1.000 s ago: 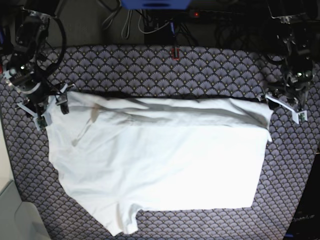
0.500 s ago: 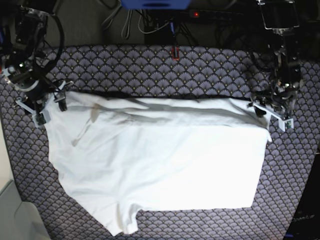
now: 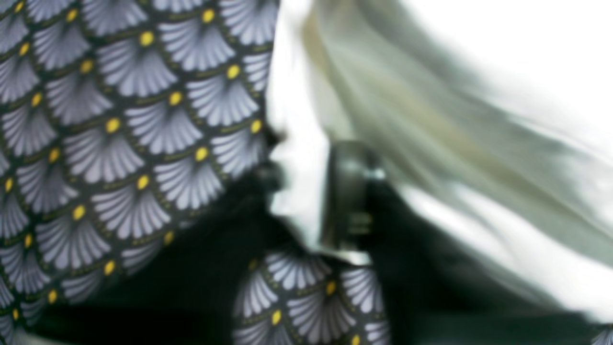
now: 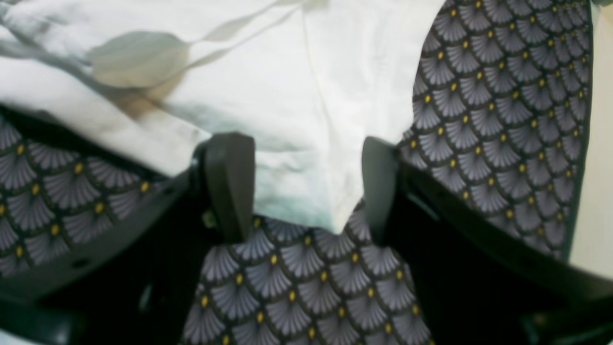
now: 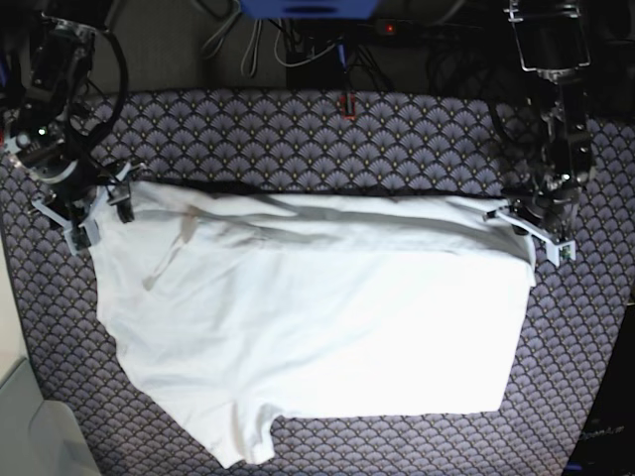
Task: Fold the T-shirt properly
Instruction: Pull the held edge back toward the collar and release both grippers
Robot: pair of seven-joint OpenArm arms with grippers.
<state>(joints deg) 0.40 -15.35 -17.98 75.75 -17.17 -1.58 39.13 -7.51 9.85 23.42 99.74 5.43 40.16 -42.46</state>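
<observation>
The white T-shirt [image 5: 317,327] lies spread flat on the purple-grey scallop cloth [image 5: 397,139], with its far edge folded over in a band. My left gripper [image 5: 538,236] sits at the shirt's far right corner. In the blurred left wrist view its fingers [image 3: 349,191] stand close together with a strip of white T-shirt cloth [image 3: 479,72] between them. My right gripper [image 5: 91,210] is at the far left corner. In the right wrist view the right gripper [image 4: 304,191] is open, and its fingers [image 4: 230,182] straddle a corner of the T-shirt [image 4: 306,96].
Cables and a blue box [image 5: 308,8] lie beyond the cloth's far edge. A small red item [image 5: 347,104] sits at the back middle. A pale surface [image 5: 15,416] borders the cloth at the lower left. A sleeve [image 5: 243,436] sticks out at the near edge.
My left arm has moved inward and down from off the cloth's right side onto the shirt's far right corner. My right arm has shifted only slightly at the left corner.
</observation>
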